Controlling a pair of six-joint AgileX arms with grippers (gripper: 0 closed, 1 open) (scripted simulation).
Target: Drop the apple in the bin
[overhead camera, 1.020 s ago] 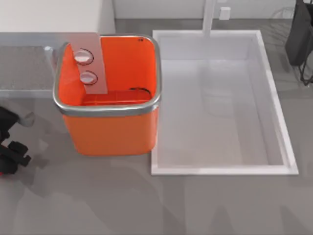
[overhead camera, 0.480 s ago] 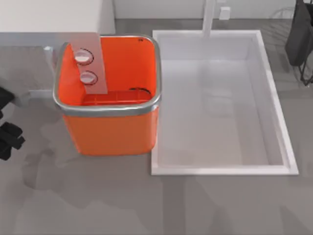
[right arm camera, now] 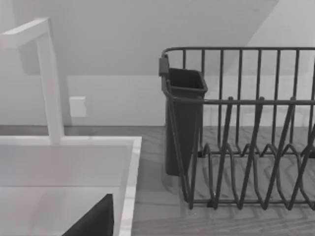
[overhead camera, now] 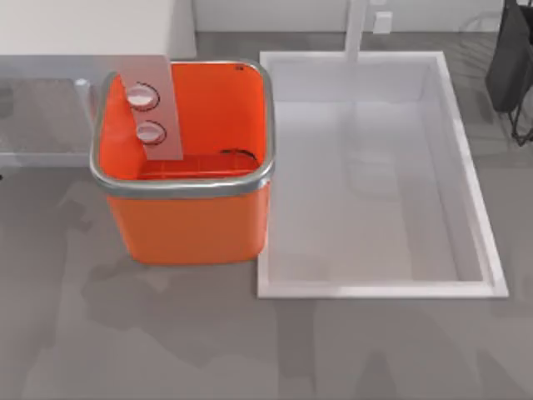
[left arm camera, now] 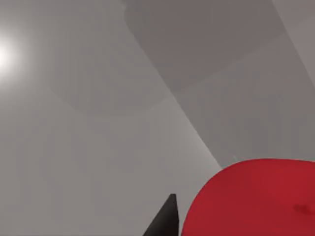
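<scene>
The apple [left arm camera: 256,199] is a smooth red ball, seen close up in the left wrist view. It sits right against a dark fingertip [left arm camera: 165,223] of my left gripper, which is shut on it, with pale wall surfaces behind. The bin [overhead camera: 183,158] is square and orange with a silver rim, overhung by the microwave's two-knob panel [overhead camera: 150,108]. It stands upright at the table's left centre in the top view. A dark part of my right gripper [right arm camera: 93,221] shows over the white tray's edge in the right wrist view.
A shallow white rectangular tray [overhead camera: 479,208] lies directly right of the bin, with a white faucet post [overhead camera: 356,29] behind it. A dark wire dish rack [right arm camera: 246,147] with a cutlery cup [right arm camera: 182,123] stands at the far right. A white microwave [overhead camera: 42,117] lies left of the bin.
My left gripper, seen earlier at the table's left edge in the top view, has moved back and off past that edge. The bin and tray have not moved.
</scene>
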